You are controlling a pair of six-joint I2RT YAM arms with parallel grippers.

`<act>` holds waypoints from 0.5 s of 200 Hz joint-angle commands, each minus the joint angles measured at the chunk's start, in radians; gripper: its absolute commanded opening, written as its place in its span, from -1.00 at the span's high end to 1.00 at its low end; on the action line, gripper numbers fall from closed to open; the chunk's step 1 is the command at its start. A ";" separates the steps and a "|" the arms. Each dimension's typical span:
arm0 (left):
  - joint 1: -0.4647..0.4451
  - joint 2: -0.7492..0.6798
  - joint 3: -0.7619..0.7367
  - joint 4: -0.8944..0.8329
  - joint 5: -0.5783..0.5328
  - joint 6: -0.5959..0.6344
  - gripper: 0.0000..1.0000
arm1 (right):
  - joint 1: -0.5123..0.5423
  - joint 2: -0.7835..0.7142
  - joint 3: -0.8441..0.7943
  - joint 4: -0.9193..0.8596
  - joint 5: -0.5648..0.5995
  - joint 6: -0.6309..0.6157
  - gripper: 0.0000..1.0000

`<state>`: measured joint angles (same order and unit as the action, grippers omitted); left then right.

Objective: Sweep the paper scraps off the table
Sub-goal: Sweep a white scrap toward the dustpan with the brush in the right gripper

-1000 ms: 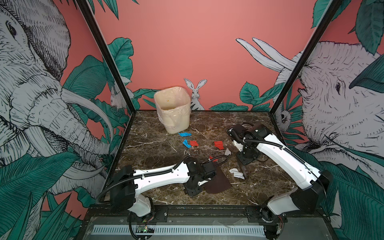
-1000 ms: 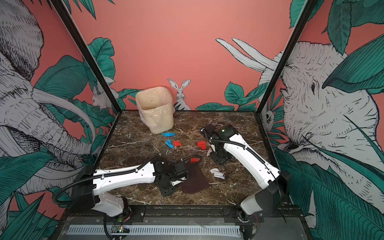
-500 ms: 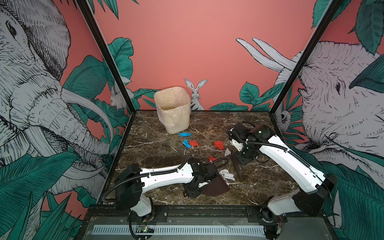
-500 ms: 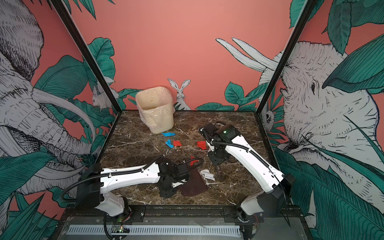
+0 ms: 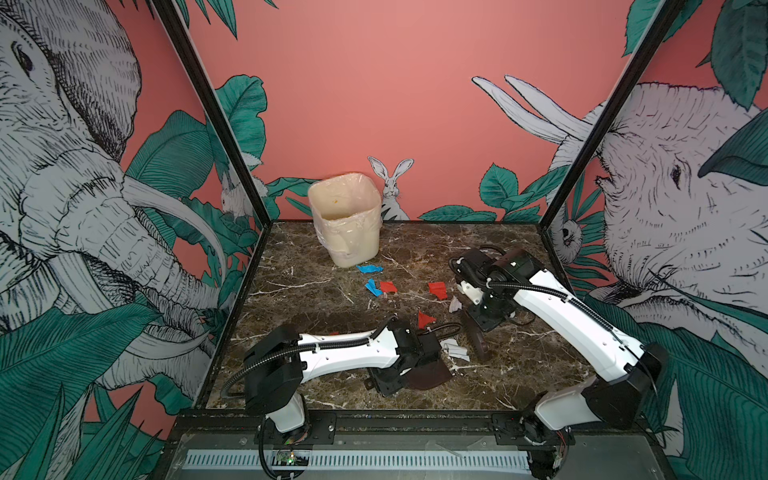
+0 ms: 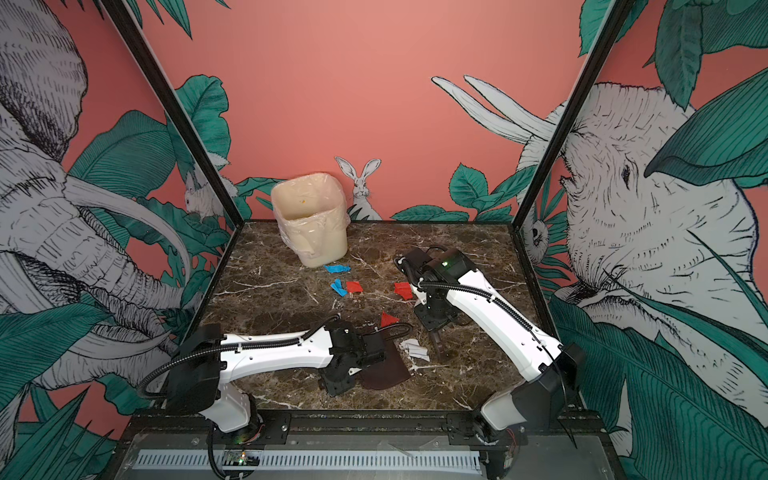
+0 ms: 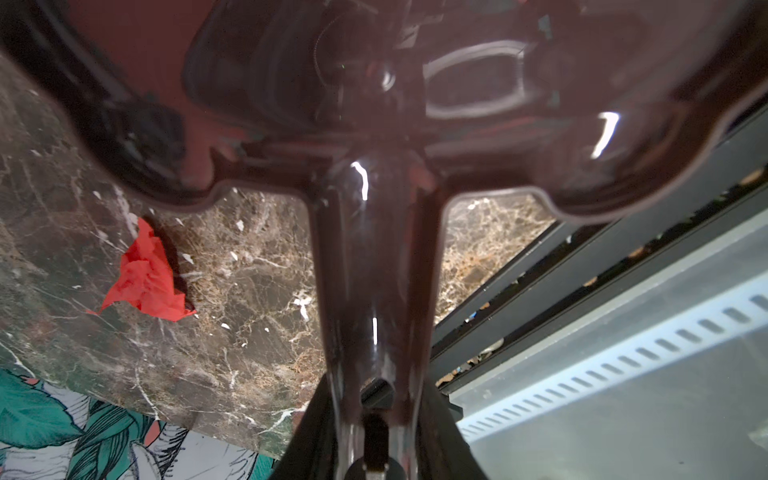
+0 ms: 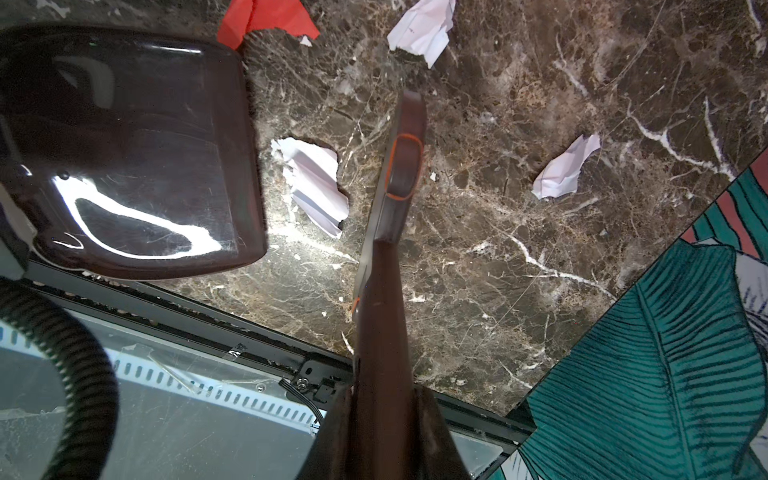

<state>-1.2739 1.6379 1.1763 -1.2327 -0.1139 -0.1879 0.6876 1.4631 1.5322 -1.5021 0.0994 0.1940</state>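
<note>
The left tool (image 5: 388, 380) grips a glossy dark-brown plastic dustpan (image 5: 430, 374) by its handle. The right tool (image 5: 484, 322) clamps a dark-brown brush (image 5: 480, 348). Red, blue and white paper scraps (image 5: 455, 351) trail from the cream bin (image 5: 353, 241) toward the near edge of the brown marble counter (image 5: 299, 299), one white piece seemingly beside the pan's lip.

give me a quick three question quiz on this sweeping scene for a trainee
1. True or false: the left gripper holds the dustpan by its handle.
2. What colour are the paper scraps lying between the dustpan and the brush? A red, B white, C blue.
3. Fill in: the blue scraps lie closest to the cream, plastic-lined ___.

Key: 1 true; 2 B; 3 bin.
</note>
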 commanded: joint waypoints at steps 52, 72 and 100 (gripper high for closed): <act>-0.004 0.016 0.005 -0.011 -0.003 -0.001 1.00 | 0.020 0.022 -0.001 0.016 -0.058 -0.008 1.00; -0.004 0.018 0.003 -0.002 0.005 0.001 1.00 | 0.028 0.025 0.000 0.023 -0.079 -0.008 1.00; -0.005 0.018 -0.005 0.002 0.010 0.002 1.00 | 0.044 0.028 0.008 0.031 -0.106 -0.007 1.00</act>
<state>-1.2739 1.6592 1.1763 -1.2266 -0.1120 -0.1867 0.7128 1.4734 1.5322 -1.4944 0.0578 0.1902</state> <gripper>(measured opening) 0.283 0.200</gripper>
